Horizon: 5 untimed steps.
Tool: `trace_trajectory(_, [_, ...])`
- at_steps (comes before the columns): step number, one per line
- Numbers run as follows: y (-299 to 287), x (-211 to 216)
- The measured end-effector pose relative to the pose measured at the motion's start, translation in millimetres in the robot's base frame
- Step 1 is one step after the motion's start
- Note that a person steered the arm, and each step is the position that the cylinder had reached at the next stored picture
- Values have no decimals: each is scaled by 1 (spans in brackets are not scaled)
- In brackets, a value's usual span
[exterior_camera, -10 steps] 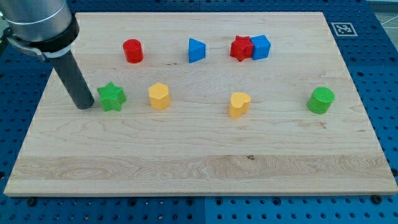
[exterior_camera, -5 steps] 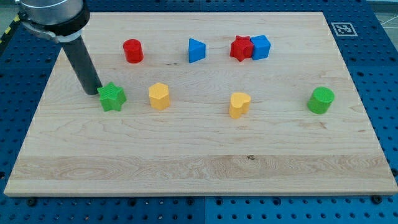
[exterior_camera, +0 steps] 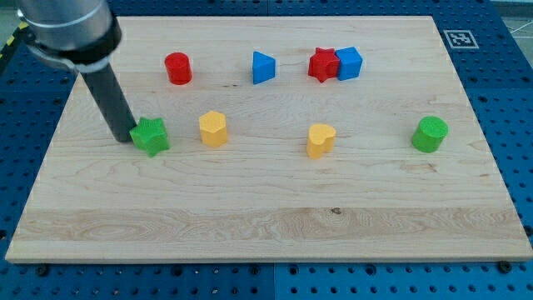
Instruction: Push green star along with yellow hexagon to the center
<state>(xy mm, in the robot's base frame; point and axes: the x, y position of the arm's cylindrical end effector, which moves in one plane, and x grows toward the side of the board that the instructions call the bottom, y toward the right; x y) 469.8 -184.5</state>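
The green star (exterior_camera: pixel 151 136) lies on the wooden board (exterior_camera: pixel 266 225) at the view's left. The yellow hexagon (exterior_camera: pixel 213 128) stands a little to the star's right, with a gap between them. My tip (exterior_camera: pixel 123 136) rests on the board right at the star's left edge, touching it or nearly so. The dark rod rises from the tip toward the view's top left.
A red cylinder (exterior_camera: pixel 177 67), a blue triangular block (exterior_camera: pixel 263 67), a red star (exterior_camera: pixel 322 64) and a blue cube (exterior_camera: pixel 349 62) line the top. A yellow heart (exterior_camera: pixel 320 140) sits right of centre. A green cylinder (exterior_camera: pixel 430 133) stands at the right.
My tip moved from the star's left up toward the view's top, then back down against its left edge. The star has turned slightly and shifted a little right and down.
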Motion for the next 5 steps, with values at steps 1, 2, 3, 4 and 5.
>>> trace_trajectory(1, [10,2])
trace_trajectory(2, [0,2])
trace_trajectory(3, [-9,2])
trace_trajectory(4, [-28,15])
trace_trajectory(5, [-16,15])
